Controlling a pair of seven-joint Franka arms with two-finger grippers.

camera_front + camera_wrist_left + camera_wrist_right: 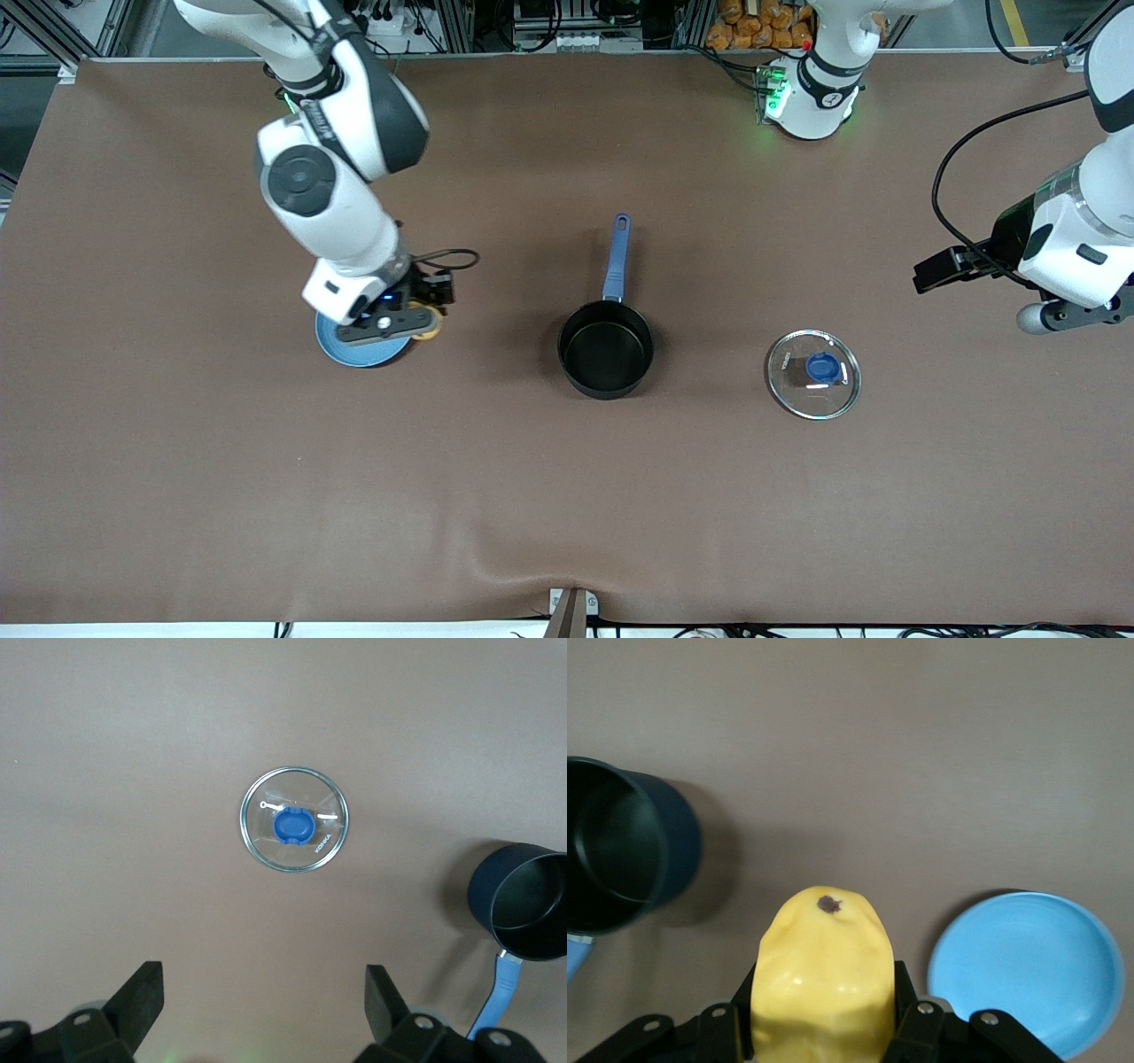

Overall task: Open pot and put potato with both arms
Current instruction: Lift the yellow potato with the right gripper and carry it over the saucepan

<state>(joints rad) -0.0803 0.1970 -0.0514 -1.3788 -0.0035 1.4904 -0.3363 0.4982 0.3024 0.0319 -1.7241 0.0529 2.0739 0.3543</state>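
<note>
Right end effector (416, 326) pinches the potato (822, 979); left end effector (264, 1001) hangs spread

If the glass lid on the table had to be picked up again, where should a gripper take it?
By the blue knob at the centre of the lid, coming straight down. The lid lies flat, knob up, and its thin rim sits against the table.

Black pot (606, 348) (blue handle), yellow potato (821, 979), light-blue plate (1023, 967)
</note>
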